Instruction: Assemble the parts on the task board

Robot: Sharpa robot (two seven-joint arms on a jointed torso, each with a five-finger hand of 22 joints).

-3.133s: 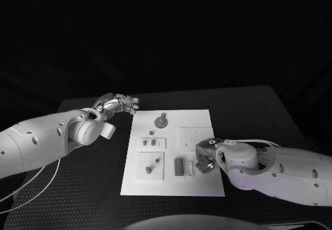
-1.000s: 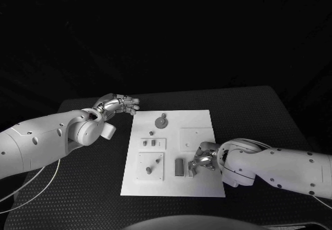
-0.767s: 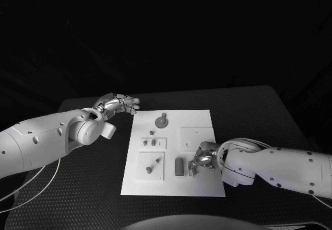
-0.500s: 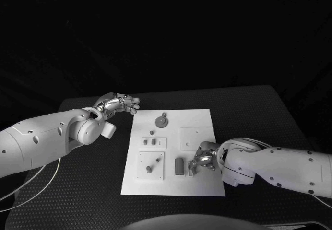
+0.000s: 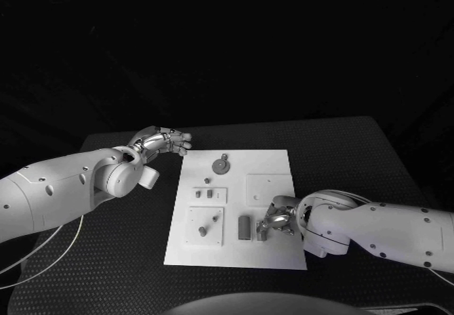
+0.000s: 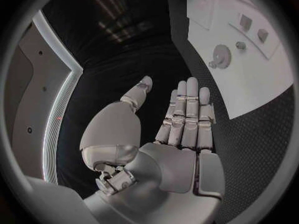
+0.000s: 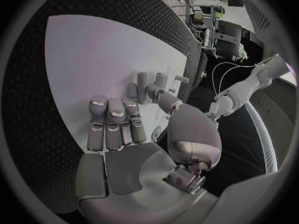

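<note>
Your right hand (image 5: pixel 277 222) reaches over the task board's (image 5: pixel 274 164) near right part, fingers bent down beside a grey bar (image 5: pixel 245 228); you cannot tell whether they pinch anything. Your left hand (image 5: pixel 163 140) hovers off the board's far left corner, fingers straight, together, holding nothing. A gear (image 5: pixel 220 167) lies flat far on the board.
</note>
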